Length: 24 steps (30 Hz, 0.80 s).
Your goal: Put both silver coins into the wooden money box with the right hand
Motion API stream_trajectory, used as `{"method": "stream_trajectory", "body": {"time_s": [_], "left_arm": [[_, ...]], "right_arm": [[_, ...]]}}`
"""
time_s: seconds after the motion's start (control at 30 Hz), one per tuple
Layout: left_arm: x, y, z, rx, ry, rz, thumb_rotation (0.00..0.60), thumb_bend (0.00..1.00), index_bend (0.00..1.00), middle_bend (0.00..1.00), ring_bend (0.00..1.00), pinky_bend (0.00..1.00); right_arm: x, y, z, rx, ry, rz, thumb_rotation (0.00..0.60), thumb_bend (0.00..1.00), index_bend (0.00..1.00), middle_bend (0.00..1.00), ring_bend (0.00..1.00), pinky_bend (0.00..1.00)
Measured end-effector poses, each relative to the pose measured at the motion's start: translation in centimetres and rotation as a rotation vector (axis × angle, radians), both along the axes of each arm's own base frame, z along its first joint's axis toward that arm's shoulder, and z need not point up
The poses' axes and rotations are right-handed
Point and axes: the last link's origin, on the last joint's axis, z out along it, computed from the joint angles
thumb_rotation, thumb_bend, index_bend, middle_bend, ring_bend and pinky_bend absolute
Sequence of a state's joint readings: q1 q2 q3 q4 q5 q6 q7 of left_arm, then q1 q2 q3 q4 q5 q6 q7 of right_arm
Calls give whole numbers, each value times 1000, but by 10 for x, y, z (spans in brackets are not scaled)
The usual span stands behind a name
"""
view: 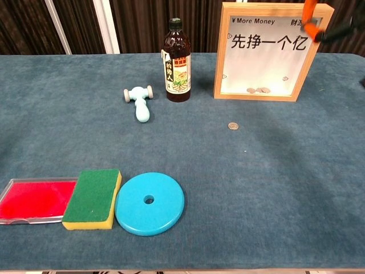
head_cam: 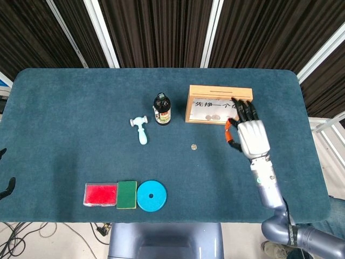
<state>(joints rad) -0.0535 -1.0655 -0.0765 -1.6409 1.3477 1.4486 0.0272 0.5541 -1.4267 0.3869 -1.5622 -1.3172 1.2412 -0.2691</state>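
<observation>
My fingers (head_cam: 245, 110) reach forward, close together, over the right end of the wooden money box (head_cam: 211, 94). My orange-tipped thumb (head_cam: 229, 130) is tucked in just below them. I cannot tell from either view whether a coin is pinched between thumb and fingers: the head view shows only the back of my right hand (head_cam: 252, 137), and the chest view catches just the thumb tip at the frame's top edge.

The slot (head_cam: 215, 91) runs along the box's top edge, to the left of my fingertips, so I judge I am off to one side of it. If I am carrying a coin and let go here, it could strike the wooden rim and bounce behind the box or roll across the tabletop (head_cam: 81, 108). Pressing down on that corner could also tip or shove the upright box.

One silver coin (head_cam: 194, 146) lies flat on the tabletop, well to the left of my wrist and nearer to me than the box. It sits flush on the cloth, so my fingers may slide over it and not lift it. A few coins (view: 256, 90) show behind the box's pane.
</observation>
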Motion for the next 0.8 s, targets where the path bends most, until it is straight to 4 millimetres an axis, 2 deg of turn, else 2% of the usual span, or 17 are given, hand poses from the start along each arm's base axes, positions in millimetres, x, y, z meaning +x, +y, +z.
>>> {"method": "stream_trajectory", "body": {"time_s": [0.2,0.5,0.67,0.8], "left_arm": [[-2,1,0,5,-2,14,600,397,88,0,0,0],[-6,4,-3,12,5,62,600,397,88,0,0,0],[-9,6,-5,9,7,90,600,397,88,0,0,0],[-10,7,-5,12,2,110,600,397,88,0,0,0]], "right_arm": [[19,-28,25,1,19,2,600,533,693,22,0,0],[40,-73,42,100,43,-65,600,533,692,22,0,0],[48,-100,51,108,75,-107,600,533,692,22,0,0],[47,-120,57,107,91,-147,600,533,689,22,0,0]]}}
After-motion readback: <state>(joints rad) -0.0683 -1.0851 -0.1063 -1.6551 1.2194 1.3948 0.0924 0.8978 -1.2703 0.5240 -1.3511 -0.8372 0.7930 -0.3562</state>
